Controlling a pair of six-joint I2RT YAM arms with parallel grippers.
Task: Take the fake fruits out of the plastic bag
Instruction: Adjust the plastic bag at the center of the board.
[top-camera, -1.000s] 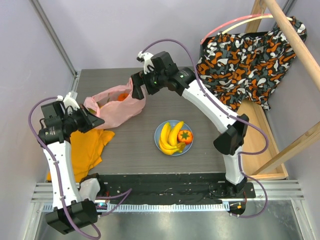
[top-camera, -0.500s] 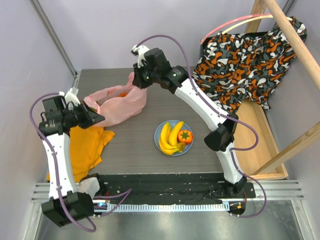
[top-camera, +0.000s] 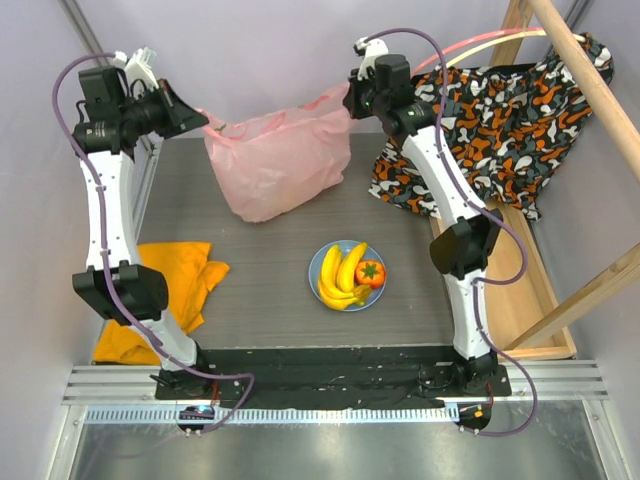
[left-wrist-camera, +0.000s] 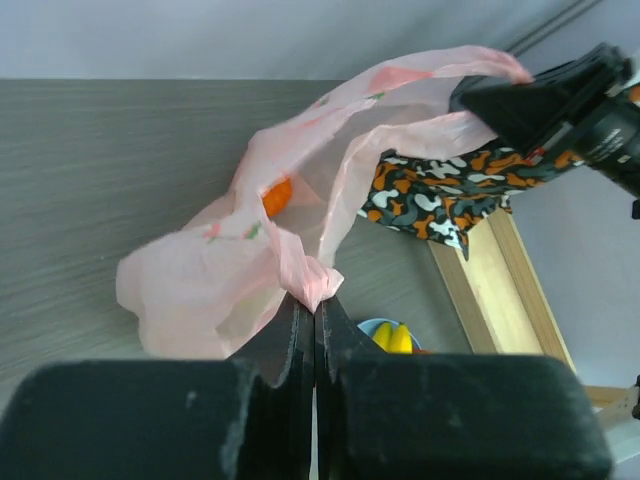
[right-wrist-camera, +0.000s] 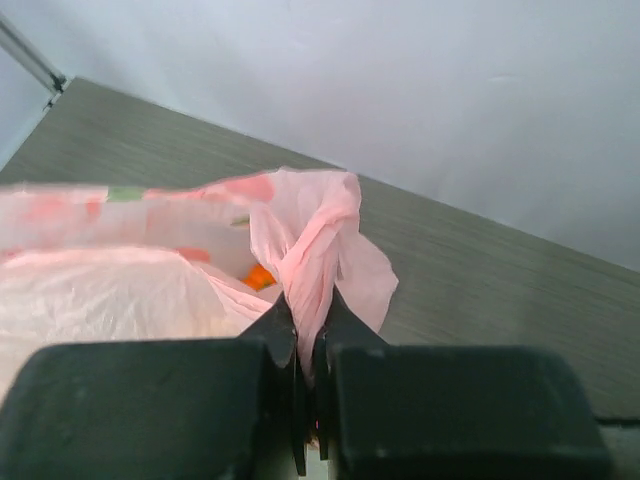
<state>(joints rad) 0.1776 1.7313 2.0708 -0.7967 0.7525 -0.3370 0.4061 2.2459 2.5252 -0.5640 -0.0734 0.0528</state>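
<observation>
The pink plastic bag (top-camera: 275, 165) hangs stretched above the back of the table, held up by both arms. My left gripper (top-camera: 207, 125) is shut on its left top edge, and the pinched film (left-wrist-camera: 315, 285) bunches at the closed jaws. On the right top corner my right gripper (top-camera: 350, 103) is shut, with a twisted handle (right-wrist-camera: 315, 255) between its jaws. An orange fruit (left-wrist-camera: 278, 197) shows inside the bag, also visible in the right wrist view (right-wrist-camera: 260, 276). A yellow banana bunch (top-camera: 342, 275) and a red green-topped fruit (top-camera: 370, 272) lie on the light-blue plate (top-camera: 318, 262).
An orange cloth (top-camera: 170, 290) lies at the table's left front. Orange-black-white patterned fabric (top-camera: 490, 120) drapes over a wooden frame (top-camera: 520, 260) on the right, just behind the right arm. Grey walls close the back and left.
Both arms have risen and moved back, lifting the bag off the table and spreading it. The right gripper, open a second ago, has shut on the bag's right corner.
</observation>
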